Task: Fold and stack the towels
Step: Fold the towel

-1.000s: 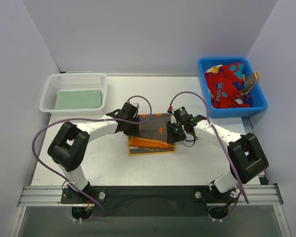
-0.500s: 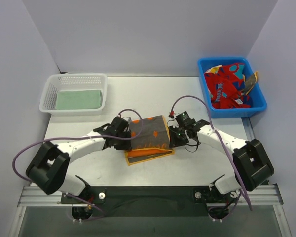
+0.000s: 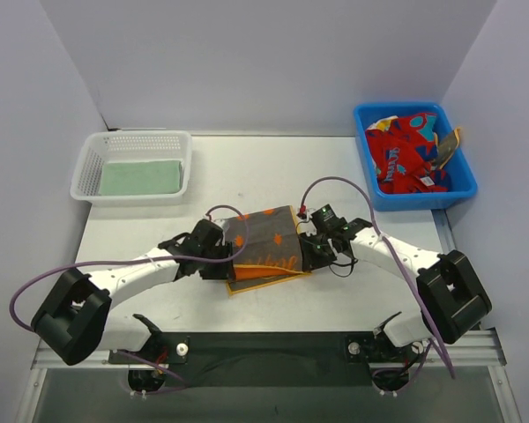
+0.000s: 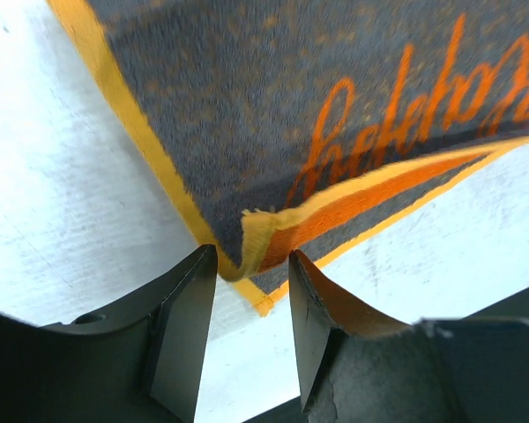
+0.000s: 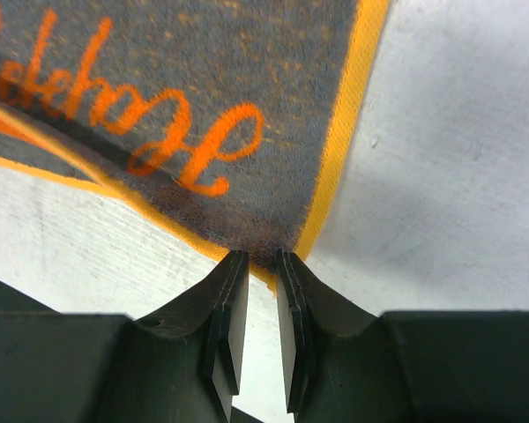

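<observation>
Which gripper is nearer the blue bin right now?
Right. The right gripper pinches the right corner of the grey-and-orange towel, toward the blue bin; the left gripper is at its opposite, left corner.

A white tabletop fills the middle of the overhead view, its surface matt and faintly scuffed where the close views show it. Plain pale lilac-grey panels enclose it on three sides: a back wall, a left wall and a right wall, all bare. Along the near edge runs a silver metal rail with a dark strip set between its ends. Below the rail lies a dull grey-green surface. The light is even and soft, and the shadows are faint.
</observation>
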`<state>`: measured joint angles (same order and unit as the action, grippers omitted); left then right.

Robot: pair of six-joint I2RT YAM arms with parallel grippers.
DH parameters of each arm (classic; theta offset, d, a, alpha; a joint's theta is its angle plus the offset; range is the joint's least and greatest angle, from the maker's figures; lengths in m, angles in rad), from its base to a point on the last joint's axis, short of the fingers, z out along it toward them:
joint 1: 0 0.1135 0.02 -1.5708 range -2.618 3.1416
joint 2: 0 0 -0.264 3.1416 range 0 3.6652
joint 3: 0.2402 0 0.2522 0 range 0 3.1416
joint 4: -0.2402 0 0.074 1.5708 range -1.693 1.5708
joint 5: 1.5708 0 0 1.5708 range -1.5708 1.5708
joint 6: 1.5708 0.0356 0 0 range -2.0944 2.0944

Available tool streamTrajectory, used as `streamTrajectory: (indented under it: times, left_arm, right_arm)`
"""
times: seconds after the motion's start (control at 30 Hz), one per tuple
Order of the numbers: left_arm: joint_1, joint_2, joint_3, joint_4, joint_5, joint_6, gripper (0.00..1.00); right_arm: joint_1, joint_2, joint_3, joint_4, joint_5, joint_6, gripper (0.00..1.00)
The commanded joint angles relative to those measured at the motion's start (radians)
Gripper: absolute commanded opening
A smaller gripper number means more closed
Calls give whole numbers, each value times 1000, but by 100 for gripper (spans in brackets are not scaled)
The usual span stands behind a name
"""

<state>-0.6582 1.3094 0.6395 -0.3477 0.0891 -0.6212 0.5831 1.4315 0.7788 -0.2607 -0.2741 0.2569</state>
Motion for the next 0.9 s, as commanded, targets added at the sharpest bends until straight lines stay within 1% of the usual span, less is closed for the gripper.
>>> streamTrajectory:
  times: [0.0, 0.07, 0.2, 0.3, 0.43, 0.47, 0.53, 0.63, 0.67, 0.7, 0.8, 0.87]
  left_arm:
    - [-12, -30, -14, 27, 47, -9, 49]
    - [-26, -45, -26, 26, 84, -5, 49]
    - [-98, -111, -38, 0, 89, -6, 49]
    - [-110, -168, -60, -10, 80, -18, 49]
    - [-110, -268, -38, -57, 9, -35, 52]
    - [-110, -277, -29, -68, -3, -41, 54]
    - [-110, -289, -5, -86, -32, -51, 56]
    - [-110, -266, 9, -76, -54, -84, 55]
    - [-110, -250, 18, -67, -51, -87, 54]
    - [-110, -230, 25, -57, -45, -86, 51]
    - [-110, -124, 60, -33, -23, -72, 46]
    - [-110, -38, 87, -30, -37, -52, 42]
  right_arm:
    - [6, 1, -16, -52, 7, -16, 21]
    - [7, -3, -16, -57, 10, -16, 21]
    - [11, -25, -18, -69, 29, -36, 21]
    - [14, -39, -19, -84, 49, -41, 21]
    - [12, -74, -9, -86, 33, -28, 22]
    - [14, -83, -6, -84, 33, -27, 23]
    - [12, -111, 14, -86, 38, -19, 23]
    - [12, -121, 36, -75, 41, -5, 23]
    - [12, -118, 48, -62, 38, 1, 23]
    - [11, -108, 53, -51, 30, 7, 23]
    - [9, -56, 60, -3, -16, 36, 22]
    - [4, -23, 53, 27, -40, 56, 22]
